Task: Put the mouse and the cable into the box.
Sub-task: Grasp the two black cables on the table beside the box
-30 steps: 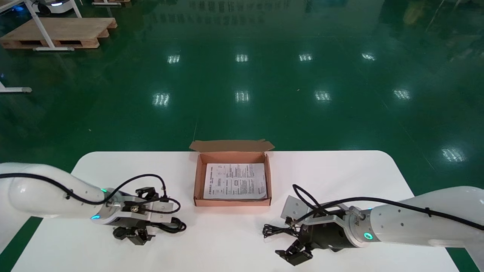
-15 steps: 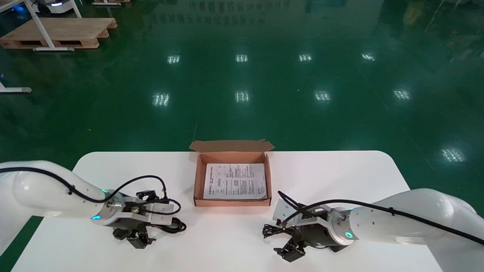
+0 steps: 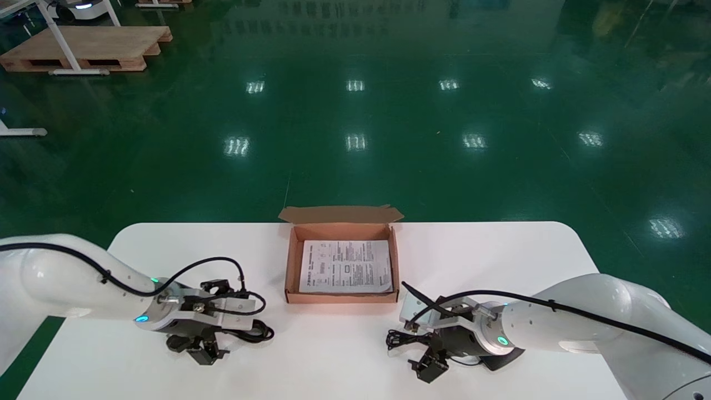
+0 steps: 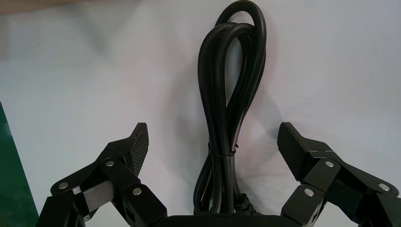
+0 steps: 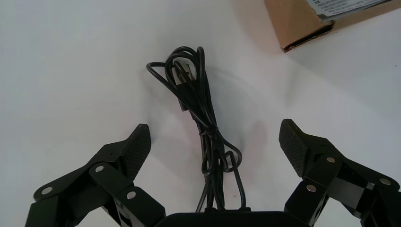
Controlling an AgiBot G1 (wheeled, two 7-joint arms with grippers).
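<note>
With the left gripper (image 4: 213,137) spread wide astride the thick black cable (image 4: 231,90) on the table (image 3: 500,250), left of the box (image 3: 289,266): looks light but stiff and springy, so best pinched at the tie binding its loops. Likewise wide at the right gripper (image 5: 213,132), astride the thin mouse cord (image 5: 198,94) near the box's front right corner: limp, apt to trail, best taken at the knotted middle.

thick cable (image 4: 230,94): near end hidden beneath left pincer (image 4: 213,137) base.
</note>
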